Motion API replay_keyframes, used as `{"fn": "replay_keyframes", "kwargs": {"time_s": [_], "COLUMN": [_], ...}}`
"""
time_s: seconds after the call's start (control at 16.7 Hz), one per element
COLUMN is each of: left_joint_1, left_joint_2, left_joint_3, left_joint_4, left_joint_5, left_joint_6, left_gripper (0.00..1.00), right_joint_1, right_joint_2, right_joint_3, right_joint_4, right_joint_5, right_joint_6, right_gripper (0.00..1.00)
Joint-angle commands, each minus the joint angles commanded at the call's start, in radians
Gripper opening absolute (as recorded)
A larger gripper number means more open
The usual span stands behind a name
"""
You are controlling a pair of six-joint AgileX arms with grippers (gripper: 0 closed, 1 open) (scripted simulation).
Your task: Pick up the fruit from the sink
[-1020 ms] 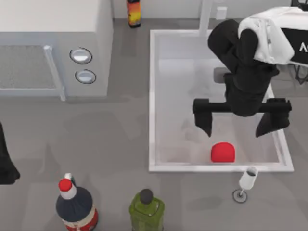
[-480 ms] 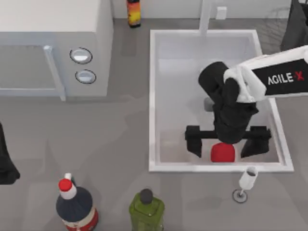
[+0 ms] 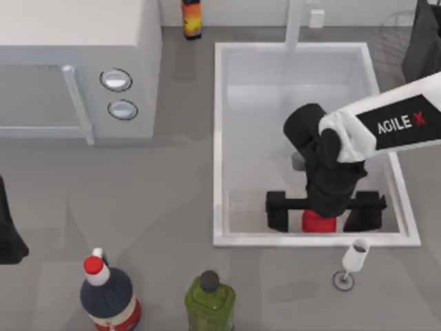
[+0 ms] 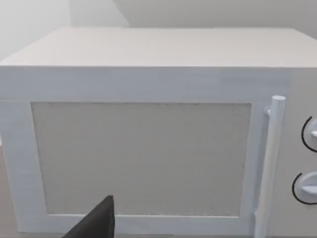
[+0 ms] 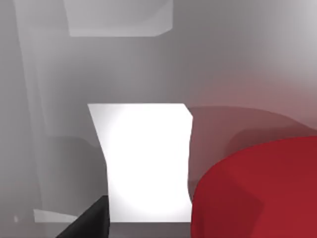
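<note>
The fruit (image 3: pixel 317 223) is a small bright-red lump at the near end of the sink (image 3: pixel 218 138), a white basin with a pale grey inside and a tap (image 3: pixel 295 24) at its far end. My right gripper (image 3: pixel 320 222) is down inside the sink, open, with one black finger on each side of the fruit and its wrist covering the fruit's top. The right wrist view has the fruit (image 5: pixel 257 193) close up, beside a white patch of sink wall. My left gripper (image 3: pixel 8 234) is parked at the table's left edge.
A white microwave (image 3: pixel 76 69) stands at the back left, seen head-on in the left wrist view (image 4: pixel 143 148). Along the front stand a red-capped dark bottle (image 3: pixel 107 296), a green bottle (image 3: pixel 209 300) and a small wine glass (image 3: pixel 353 261) just outside the sink's rim. An orange-and-black bottle (image 3: pixel 191 17) stands at the back.
My right gripper has come down and toward the sink's near end, from above the fruit to straddling it. Its fingers have stayed apart. The left arm has not moved.
</note>
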Motion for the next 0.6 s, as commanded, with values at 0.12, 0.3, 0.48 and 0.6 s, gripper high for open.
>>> {"fn": "replay_keyframes", "kwargs": {"time_s": [0.12,0.3,0.48,0.6], "left_joint_1": [0.0,0.0,0.0,0.0], "left_joint_2": [0.0,0.0,0.0,0.0], "left_joint_3": [0.0,0.0,0.0,0.0], "left_joint_4": [0.0,0.0,0.0,0.0], "left_joint_5": [0.0,0.0,0.0,0.0], "left_joint_6": [0.0,0.0,0.0,0.0], "left_gripper": [1.0,1.0,1.0,1.0], "right_joint_1": [0.0,0.0,0.0,0.0], "right_joint_2": [0.0,0.0,0.0,0.0], "right_joint_3": [0.0,0.0,0.0,0.0], "right_joint_4": [0.0,0.0,0.0,0.0], "right_joint_5": [0.0,0.0,0.0,0.0], "right_joint_6": [0.0,0.0,0.0,0.0], "right_gripper": [0.85,0.62,0.4,0.25]}}
